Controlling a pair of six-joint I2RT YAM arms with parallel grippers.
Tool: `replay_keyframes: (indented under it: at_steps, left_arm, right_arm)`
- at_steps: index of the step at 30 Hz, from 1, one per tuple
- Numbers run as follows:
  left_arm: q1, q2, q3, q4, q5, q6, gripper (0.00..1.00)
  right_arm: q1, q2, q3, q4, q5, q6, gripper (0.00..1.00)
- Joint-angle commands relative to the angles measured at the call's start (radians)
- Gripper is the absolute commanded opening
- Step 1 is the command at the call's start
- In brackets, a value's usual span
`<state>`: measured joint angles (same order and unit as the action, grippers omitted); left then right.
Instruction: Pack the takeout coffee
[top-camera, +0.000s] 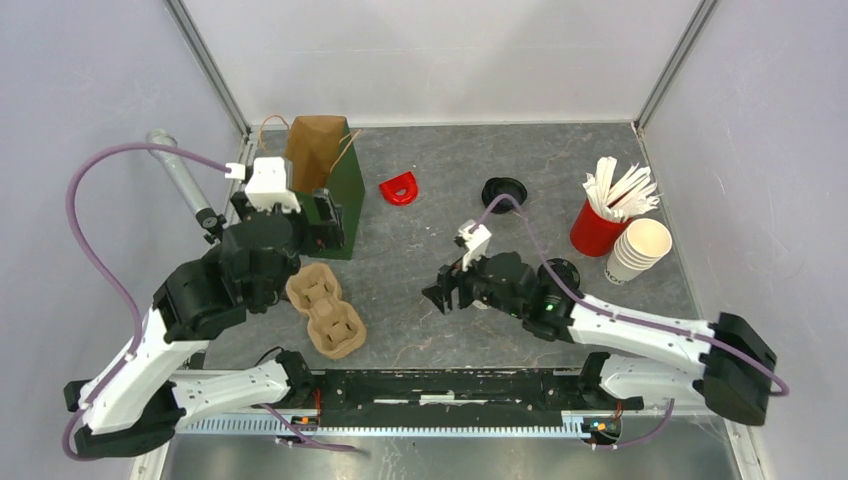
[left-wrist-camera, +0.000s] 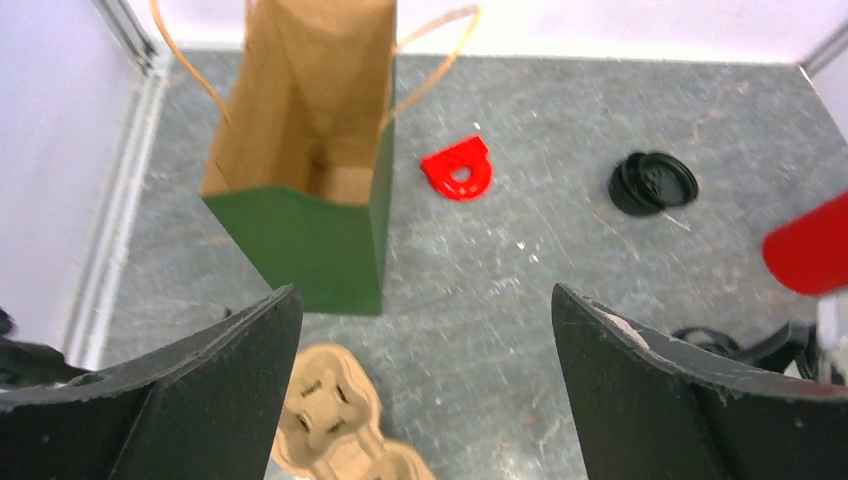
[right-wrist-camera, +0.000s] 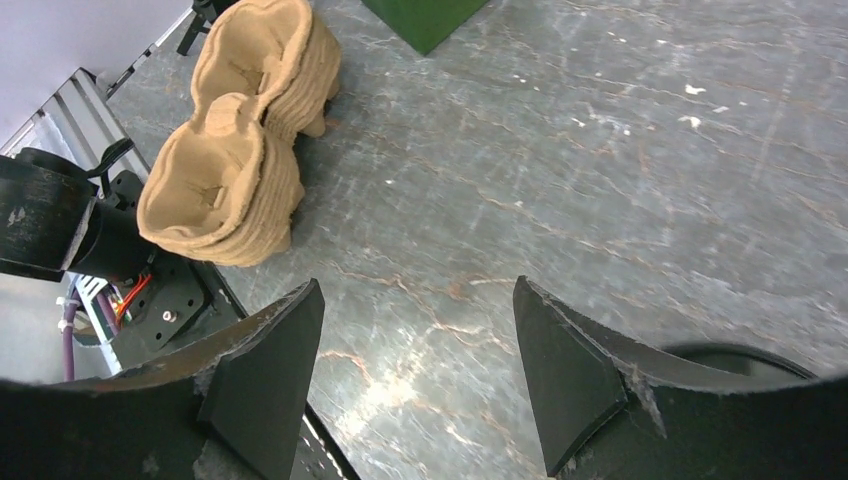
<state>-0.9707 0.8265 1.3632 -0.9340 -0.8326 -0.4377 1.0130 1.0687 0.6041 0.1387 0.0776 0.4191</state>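
I see a loose round black lid (top-camera: 563, 271), half hidden behind my right arm; there is no cup under it. A stacked tan pulp cup carrier (top-camera: 325, 310) lies near the front left. An open paper bag (top-camera: 322, 180), green outside and brown inside, stands at the back left. My left gripper (top-camera: 328, 225) hovers open by the bag's front face, with nothing between its fingers (left-wrist-camera: 220, 380). Low over bare table right of the carrier (right-wrist-camera: 235, 150), my right gripper (top-camera: 440, 297) is open and empty too.
A red D-shaped piece (top-camera: 400, 188) and a pile of loose black lids (top-camera: 504, 190) lie at the back. A red cup of white sticks (top-camera: 598, 228) and a stack of lidless cream cups (top-camera: 638, 250) stand at the right. Walls close in on three sides.
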Motion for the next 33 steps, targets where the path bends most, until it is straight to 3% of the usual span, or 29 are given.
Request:
replay_keyframes:
  at_steps: [1,4,10,17,23,33]
  left_arm:
    - [0.018,0.103,0.153,0.07,-0.113,0.198,1.0]
    - [0.091,0.193,0.246,0.071,-0.043,0.254,1.0]
    - [0.386,0.275,0.375,0.037,0.275,0.23,1.0]
    - [0.398,0.229,0.376,0.035,0.465,0.177,1.0]
    - [0.398,0.156,0.328,0.057,0.45,0.173,1.0]
    - [0.398,0.084,0.319,0.064,0.418,0.178,1.0]
  right_arm:
    - [0.085,0.119,0.119,0.102,0.127,0.018,0.76]
    - [0.138,0.197,0.171,0.119,0.152,0.01,0.76]
    - [0.263,0.414,0.367,0.097,0.202,-0.016,0.7]
    - [0.351,0.683,0.628,0.036,0.221,-0.027,0.63]
    - [0.373,0.848,0.824,-0.054,0.268,-0.039,0.6]
    - [0.372,1.024,1.014,-0.189,0.35,-0.068,0.55]
